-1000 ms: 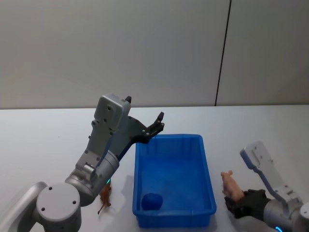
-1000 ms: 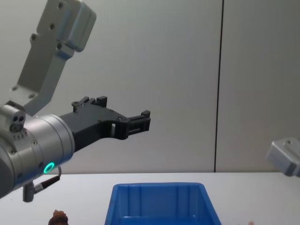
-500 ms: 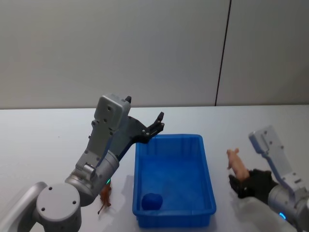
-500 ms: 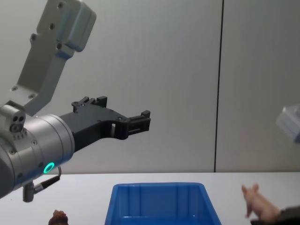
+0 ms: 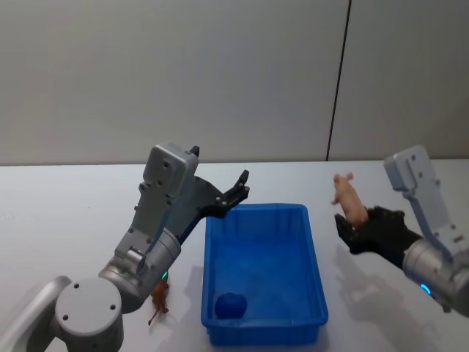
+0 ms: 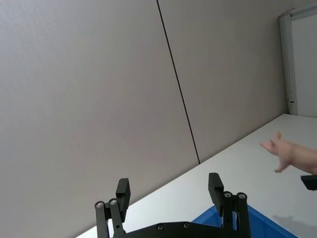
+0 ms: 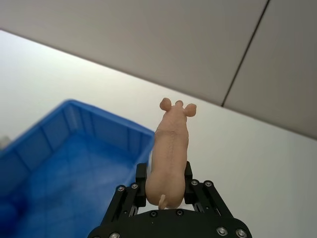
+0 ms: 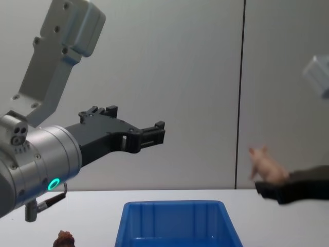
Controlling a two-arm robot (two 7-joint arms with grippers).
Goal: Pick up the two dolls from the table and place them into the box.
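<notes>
One doll aloft: pig doll [image 5: 349,199], clamped at rump by right gripper [image 5: 352,229], fingers closed onto it, right of box [image 5: 316,271], above table [image 5: 58,213]. Advise carrying left past rim, centring over blue floor, lowering before release. Left gripper [image 5: 238,187] spread wide, empty, raised over box's far left corner. Pig pale pink, smooth, ears outermost. Brown doll [image 5: 159,299] on table beside box's left wall.

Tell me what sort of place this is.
Probably a robot test lab: a plain white table against a grey panelled wall, with a blue box and the right end effector holding a toy pig aloft.
</notes>
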